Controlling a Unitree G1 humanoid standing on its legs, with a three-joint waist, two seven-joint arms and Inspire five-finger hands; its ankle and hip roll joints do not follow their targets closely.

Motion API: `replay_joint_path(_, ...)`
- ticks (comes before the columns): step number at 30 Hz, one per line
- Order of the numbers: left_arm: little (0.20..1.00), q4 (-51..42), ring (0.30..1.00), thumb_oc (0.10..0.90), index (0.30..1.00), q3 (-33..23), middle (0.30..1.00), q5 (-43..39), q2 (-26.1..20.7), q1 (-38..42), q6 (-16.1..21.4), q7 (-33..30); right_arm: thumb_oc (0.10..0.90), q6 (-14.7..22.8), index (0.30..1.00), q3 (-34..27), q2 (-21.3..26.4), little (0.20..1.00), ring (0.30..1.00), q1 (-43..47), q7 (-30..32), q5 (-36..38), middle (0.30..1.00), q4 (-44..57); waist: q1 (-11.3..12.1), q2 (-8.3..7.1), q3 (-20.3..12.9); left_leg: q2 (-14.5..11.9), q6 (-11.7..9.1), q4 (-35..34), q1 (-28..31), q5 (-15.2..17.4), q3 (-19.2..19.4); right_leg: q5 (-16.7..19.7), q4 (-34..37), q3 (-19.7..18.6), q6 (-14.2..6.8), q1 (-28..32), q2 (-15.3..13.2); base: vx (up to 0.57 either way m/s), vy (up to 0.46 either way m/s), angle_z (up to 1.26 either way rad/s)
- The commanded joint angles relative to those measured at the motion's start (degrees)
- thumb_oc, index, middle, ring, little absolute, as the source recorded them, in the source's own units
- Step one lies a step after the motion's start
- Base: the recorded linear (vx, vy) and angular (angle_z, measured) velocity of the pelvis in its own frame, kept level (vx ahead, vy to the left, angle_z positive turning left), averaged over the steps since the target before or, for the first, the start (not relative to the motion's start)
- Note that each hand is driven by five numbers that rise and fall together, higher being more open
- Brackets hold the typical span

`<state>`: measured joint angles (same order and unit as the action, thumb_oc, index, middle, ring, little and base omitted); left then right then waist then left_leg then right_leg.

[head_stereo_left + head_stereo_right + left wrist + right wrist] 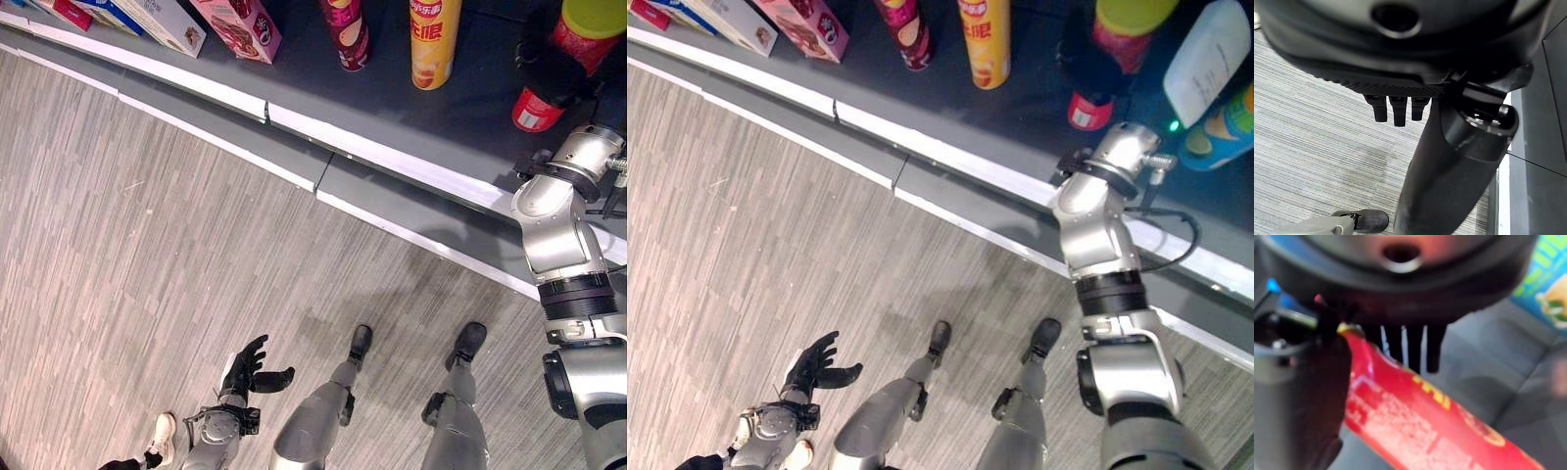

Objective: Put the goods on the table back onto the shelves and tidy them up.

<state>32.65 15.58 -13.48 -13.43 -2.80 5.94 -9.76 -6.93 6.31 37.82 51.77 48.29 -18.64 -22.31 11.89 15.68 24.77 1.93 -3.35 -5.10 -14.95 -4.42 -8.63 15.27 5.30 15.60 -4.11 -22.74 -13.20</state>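
Upper right of the frame, the right hand [554, 73] grips a red can [1415, 426] over the shelf [470, 88], not yet released; the left hand [247, 369] hangs relaxed, holding nothing, lower left.

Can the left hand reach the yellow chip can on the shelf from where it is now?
Probably not. The left hand hangs open low by the floor, far from the yellow chip can standing on the shelf. Nothing blocks the way, but the arm must first rise and stretch.

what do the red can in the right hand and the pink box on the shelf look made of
Red can, held in the right hand: smooth, glossy printed wrap, probably over cardboard or metal; light glints along its side. Pink box: likely printed cardboard, with flat faces and crisp folded edges.
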Motion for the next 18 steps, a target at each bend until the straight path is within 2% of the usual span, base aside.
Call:
replay_joint_path(1,0.9,-0.8,0.9,0.8,0.9,3.5,0.9,-1.8,-6.9,-0.2,1.6,-2.6,0.8,3.5,0.9,2.7,6.2,0.9,0.9,7.8,2.3,-0.9,0.9,1.5,2.1,-2.07,-2.8,0.6,-0.7,0.2,-4.6,0.0,-0.4,-10.7,-2.9,-0.6,-8.3,8.0,-4.0,0.0,0.0,0.0)
replay_joint_path(8,0.9,-0.2,0.9,0.8,0.9,3.3,0.9,-1.5,-6.9,0.2,1.1,-2.6,0.8,3.9,0.9,3.1,5.6,0.9,0.9,5.9,0.9,-0.5,0.9,2.6,1.6,-2.87,-2.9,0.4,-0.7,0.2,-4.2,0.1,-0.3,-11.0,-3.0,-0.6,-8.2,8.4,-3.8,0.0,0.0,0.0)
replay_joint_path(14,0.9,1.0,0.9,0.8,0.9,3.3,0.9,-0.9,-6.7,0.5,0.1,-1.9,0.8,5.2,0.9,1.7,4.1,0.9,0.9,2.7,-0.5,-0.4,0.9,7.7,0.8,-4.46,-3.5,-0.1,-0.7,0.3,-3.0,0.5,0.0,-11.0,-2.8,-0.6,-8.1,9.7,-3.4,0.0,0.0,0.0)
replay_joint_path(15,0.9,1.2,0.9,0.8,0.9,3.2,0.9,-0.8,-6.7,0.5,0.0,-1.9,0.8,5.5,0.9,1.5,3.6,0.9,0.9,1.9,-0.7,-0.2,0.9,8.7,0.7,-4.81,-3.6,-0.2,-0.7,0.3,-2.8,0.6,0.1,-11.0,-2.7,-0.6,-8.1,10.0,-3.4,0.0,0.0,0.0)
replay_joint_path(16,0.9,2.4,0.9,0.8,0.9,2.8,0.9,-0.4,-6.4,0.7,-1.0,-1.7,0.8,6.9,0.9,0.2,0.2,0.9,0.9,-2.1,-2.1,0.6,0.9,13.7,0.0,-6.25,-4.4,-0.7,-0.7,0.4,-1.9,0.9,0.3,-10.9,-2.3,-0.7,-7.9,10.8,-2.9,0.01,-0.043,0.01)
replay_joint_path(18,0.9,4.1,0.9,0.8,0.9,2.3,0.9,0.4,-6.2,0.9,-1.9,-1.3,0.8,8.1,0.9,0.1,-2.7,0.9,0.9,-5.6,-4.1,1.0,0.9,17.1,-0.6,-7.61,-5.2,-1.3,-0.6,0.4,-1.0,1.3,0.9,-10.8,-1.9,-0.7,-7.7,11.7,-2.4,0.03,-0.038,-0.06)
